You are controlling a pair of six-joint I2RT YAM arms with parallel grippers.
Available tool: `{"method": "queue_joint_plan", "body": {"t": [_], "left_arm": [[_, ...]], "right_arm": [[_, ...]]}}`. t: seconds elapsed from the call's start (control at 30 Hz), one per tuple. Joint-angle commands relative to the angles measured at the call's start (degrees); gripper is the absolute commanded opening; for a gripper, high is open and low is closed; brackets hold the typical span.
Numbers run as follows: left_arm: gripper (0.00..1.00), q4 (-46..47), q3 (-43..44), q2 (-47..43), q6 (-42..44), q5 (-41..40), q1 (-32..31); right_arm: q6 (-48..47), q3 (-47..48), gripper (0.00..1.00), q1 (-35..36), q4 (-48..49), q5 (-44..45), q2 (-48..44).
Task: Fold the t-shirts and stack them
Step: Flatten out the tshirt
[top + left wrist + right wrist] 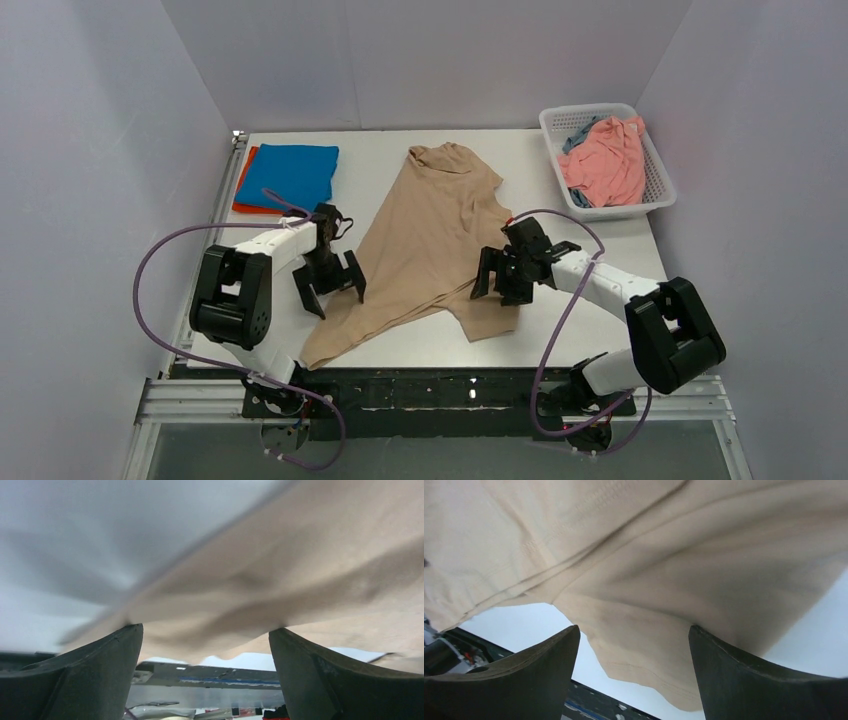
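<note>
A beige-tan t-shirt (430, 235) lies spread diagonally across the middle of the white table (570, 340). My left gripper (338, 297) stands open over its left hem; in the left wrist view the gripper (205, 631) has beige cloth (300, 570) just beyond its fingertips and nothing pinched. My right gripper (497, 290) stands open over the shirt's lower right corner. The right wrist view shows this gripper (634, 630) with the hemmed corner (659, 650) lying between its spread fingers. A folded bright blue t-shirt (292, 172) rests on an orange-red one (243, 192) at the back left.
A white mesh basket (655, 175) at the back right holds a salmon pink t-shirt (605, 160) and a grey-blue one (578, 130). White walls close in three sides. The table's near edge and a dark metal frame (450, 390) run just below the shirt.
</note>
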Motion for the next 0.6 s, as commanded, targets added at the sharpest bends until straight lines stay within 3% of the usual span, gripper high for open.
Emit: {"method": "queue_joint_plan", "body": {"t": [0.0,0.2,0.37,0.57], "left_arm": [[0.98,-8.85,4.48,-3.23,0.95,-2.77,0.11],[0.98,-12.25,9.03,-9.3,1.36,-1.82,0.13],[0.98,-13.02,3.96,-16.5,1.03,2.11,-0.01],[0.98,-15.09,-3.27,-25.61,0.84,0.19,0.0]], "right_arm": [[-7.27,3.0,0.88,-1.45,-7.01,4.03,-4.3],[-17.6,13.53,0.91,-1.84,-5.55,1.63,-3.26],[-21.69,22.66,0.89,-4.28,-4.94,-4.55,8.19],[-23.55,30.35,0.87,-6.03,-6.44,-8.69,20.7]]}}
